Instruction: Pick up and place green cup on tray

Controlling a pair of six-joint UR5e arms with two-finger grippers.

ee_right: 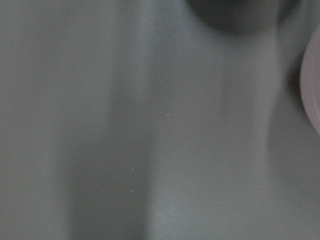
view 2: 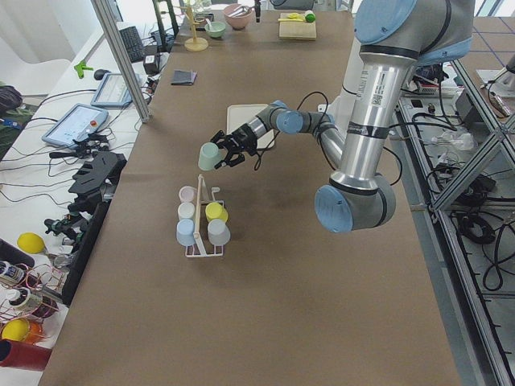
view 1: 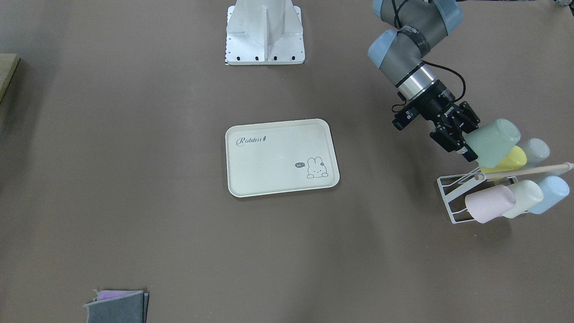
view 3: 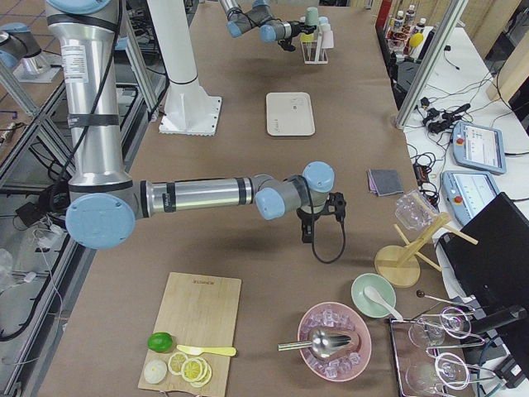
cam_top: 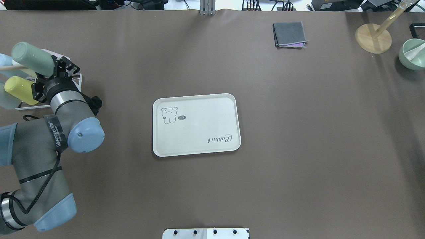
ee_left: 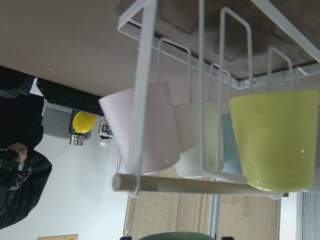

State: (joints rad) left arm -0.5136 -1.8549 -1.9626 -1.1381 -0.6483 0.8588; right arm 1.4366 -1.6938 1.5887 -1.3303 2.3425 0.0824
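The green cup is a mint-green tumbler held upside down in my left gripper, which is shut on its rim end, above the white wire rack. It also shows in the overhead view and in the left side view, lifted clear of the rack. The cream tray with "Rabbit" script lies flat and bare mid-table, well away from the cup; it also shows in the overhead view. My right gripper shows only in the right side view, low over the table; it is open.
The rack holds a pink cup, a cream-green cup, light blue cups and a yellow cup under a wooden handle. A folded grey cloth, a wooden stand and a green bowl sit at the far right.
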